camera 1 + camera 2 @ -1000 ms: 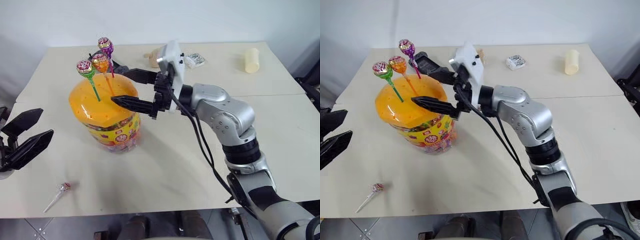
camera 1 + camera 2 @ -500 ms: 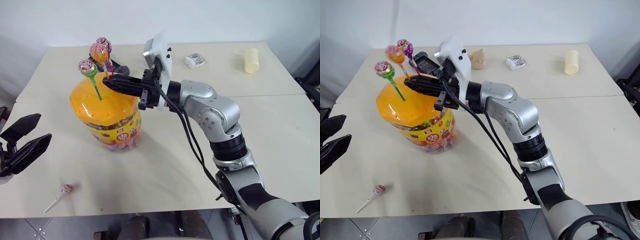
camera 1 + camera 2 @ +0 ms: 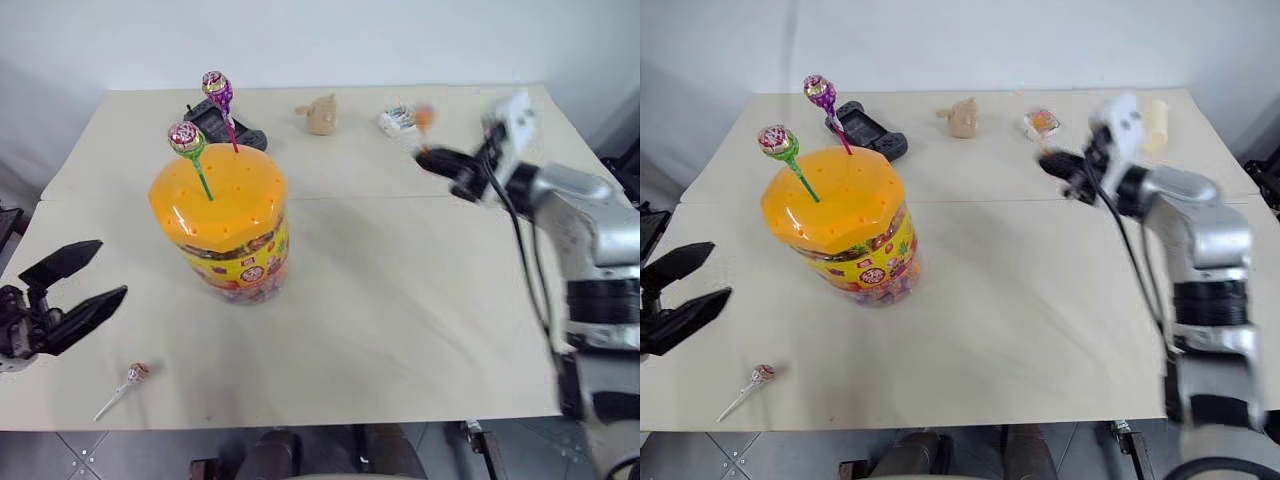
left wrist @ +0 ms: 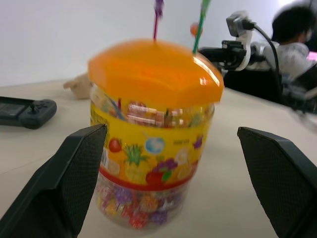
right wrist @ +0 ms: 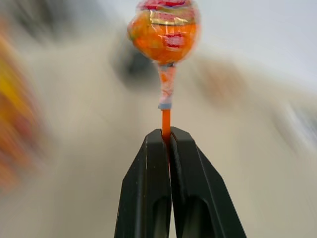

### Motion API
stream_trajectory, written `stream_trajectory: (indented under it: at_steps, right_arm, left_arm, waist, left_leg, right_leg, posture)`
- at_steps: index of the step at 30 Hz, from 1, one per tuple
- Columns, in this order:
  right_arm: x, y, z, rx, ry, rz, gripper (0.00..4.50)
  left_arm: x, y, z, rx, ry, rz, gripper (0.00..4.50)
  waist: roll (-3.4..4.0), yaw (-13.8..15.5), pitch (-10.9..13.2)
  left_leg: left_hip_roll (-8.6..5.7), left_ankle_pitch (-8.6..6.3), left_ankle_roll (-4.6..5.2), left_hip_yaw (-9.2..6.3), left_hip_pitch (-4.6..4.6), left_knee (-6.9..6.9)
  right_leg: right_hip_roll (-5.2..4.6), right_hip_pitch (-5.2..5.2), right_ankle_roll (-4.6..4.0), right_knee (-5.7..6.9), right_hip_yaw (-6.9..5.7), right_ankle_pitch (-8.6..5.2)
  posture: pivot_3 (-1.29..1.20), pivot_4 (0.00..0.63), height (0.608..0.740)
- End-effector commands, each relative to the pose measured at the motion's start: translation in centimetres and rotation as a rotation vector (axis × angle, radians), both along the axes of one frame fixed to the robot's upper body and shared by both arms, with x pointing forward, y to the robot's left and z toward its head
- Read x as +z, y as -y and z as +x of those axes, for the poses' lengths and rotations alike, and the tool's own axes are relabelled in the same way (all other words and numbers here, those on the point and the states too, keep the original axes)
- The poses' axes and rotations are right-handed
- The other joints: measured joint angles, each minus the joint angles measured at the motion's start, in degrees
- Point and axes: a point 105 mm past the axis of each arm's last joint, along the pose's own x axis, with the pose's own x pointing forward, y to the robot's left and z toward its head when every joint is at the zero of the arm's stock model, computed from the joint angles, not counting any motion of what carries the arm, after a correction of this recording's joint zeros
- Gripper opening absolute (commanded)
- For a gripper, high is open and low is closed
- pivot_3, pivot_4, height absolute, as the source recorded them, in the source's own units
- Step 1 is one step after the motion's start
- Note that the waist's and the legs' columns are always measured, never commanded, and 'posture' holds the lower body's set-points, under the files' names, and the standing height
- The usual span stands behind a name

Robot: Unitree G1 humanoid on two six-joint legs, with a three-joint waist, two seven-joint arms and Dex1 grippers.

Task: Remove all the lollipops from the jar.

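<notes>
I'm seeing the clear plastic jar (image 3: 227,232) standing on the pale surface (image 3: 380,300), its domed orange lid (image 3: 218,195) carrying two wrapped lollipops on a green stick (image 3: 186,139) and a magenta stick (image 3: 216,88). Another is lying on the surface (image 3: 135,373). My right tool (image 5: 167,136) is pinching the orange lollipop (image 5: 164,29) by its stick, well away from the jar. The left tool (image 3: 88,280) is gaping wide, holding nothing.

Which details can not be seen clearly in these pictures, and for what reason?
- Orange lollipop held by the right gripper: a motion-blurred smear in the head views.
- Background of the right wrist view: blurred.
- Tops of the two lollipops in the jar: cut off by the left wrist view's upper edge.
- Lollipop on the table: too small to read its wrapper.
</notes>
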Motion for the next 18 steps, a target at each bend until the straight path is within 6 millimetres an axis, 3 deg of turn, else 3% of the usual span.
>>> stream_trajectory:
  at_steps: [1, 5, 7, 11, 15, 18]
  right_arm:
    - [-2.8, 3.2, -1.4, -0.053, -0.103, -0.159, 0.03]
    - [-8.1, 6.8, -3.5, -0.132, -0.313, -0.32, 0.03]
    - [-9.3, 8.0, -3.9, -0.161, -0.347, -0.325, 0.03]
    - [-10.6, 9.3, -4.8, -0.18, -0.409, -0.334, 1.08]
    - [-10.0, 9.5, -5.0, -0.152, -0.387, -0.325, 2.4]
    - [-6.1, 5.9, -5.3, 0.108, -0.202, -0.234, 3.39]
  left_arm:
    - [0.4, 2.5, -0.5, -0.125, 0.037, 0.1, 4.5]
    - [0.6, 3.4, -0.5, -0.194, 0.044, 0.111, 4.5]
    - [0.4, 3.7, -0.6, -0.23, 0.005, 0.116, 4.5]
    - [0.8, 3.9, -0.6, -0.241, 0.028, 0.109, 4.5]
    - [0.8, 4.0, -0.7, -0.245, 0.027, 0.099, 4.5]
    - [1.5, 3.4, -0.4, -0.205, 0.056, 0.049, 4.5]
  waist:
    - [0.06, -0.47, 0.04]
    - [0.07, -0.38, 0.04]
    - [0.1, -0.34, 0.06]
    - [0.14, -0.08, 0.04]
    - [0.14, 0.47, 0.04]
    - [0.17, 1.0, 0.06]
  left_leg:
    - [0.06, -0.01, -0.01, 0.1, 0.0, 0.0]
    - [0.2, -0.01, -0.08, 0.16, 0.03, 0.16]
    - [0.21, 0.03, -0.13, 0.21, 0.06, 0.18]
    - [0.25, 0.05, -0.17, 0.22, 0.15, 0.19]
    - [0.23, 0.02, -0.14, 0.17, 0.12, 0.18]
    - [0.21, 0.01, -0.13, 0.17, 0.11, 0.2]
  right_leg:
    - [0.06, -0.02, 0.0, -0.01, 0.03, 0.0]
    - [0.14, 0.0, 0.0, -0.03, 0.11, 0.0]
    - [0.14, 0.0, 0.0, -0.01, 0.13, 0.0]
    - [0.16, 0.07, 0.0, 0.03, 0.11, 0.0]
    - [0.15, 0.08, -0.01, -0.03, 0.08, 0.0]
    - [0.15, 0.08, 0.0, -0.06, 0.07, 0.0]
  posture:
    - [0.0, 0.15, 0.74]
    - [0.0, 0.15, 0.74]
    - [0.0, 0.15, 0.74]
    - [0.0, 0.15, 0.74]
    - [0.0, 0.15, 0.74]
    - [0.0, 0.15, 0.74]
